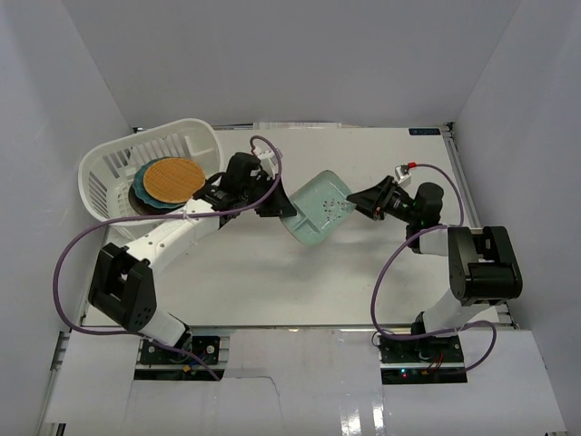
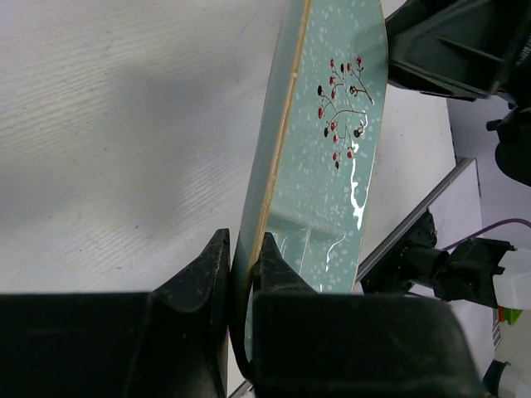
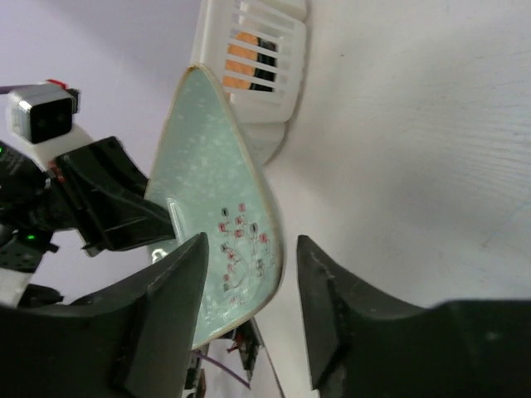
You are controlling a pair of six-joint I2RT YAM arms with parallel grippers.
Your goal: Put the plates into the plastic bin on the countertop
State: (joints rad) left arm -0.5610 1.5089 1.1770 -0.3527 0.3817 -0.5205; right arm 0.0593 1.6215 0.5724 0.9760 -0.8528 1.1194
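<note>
The pale-green rectangular tray (image 1: 316, 207) with a small tree motif is held tilted above the countertop (image 1: 272, 282). My left gripper (image 1: 275, 203) is shut on its left rim, and the left wrist view shows the tray (image 2: 332, 149) pinched edge-on in the gripper (image 2: 243, 245). My right gripper (image 1: 359, 202) is open at the tray's right end. In the right wrist view the tray's rim (image 3: 207, 174) sits between the spread jaws of the gripper (image 3: 249, 245), apart from them. The white plastic bin (image 1: 109, 168) at the back left holds the orange woven plate (image 1: 172, 180) on the teal scalloped plate (image 1: 141, 193).
White walls enclose the countertop on the left, back and right. The bin's slotted wall (image 3: 249, 58) shows beyond the tray in the right wrist view. Purple cables loop beside both arms (image 1: 64, 272).
</note>
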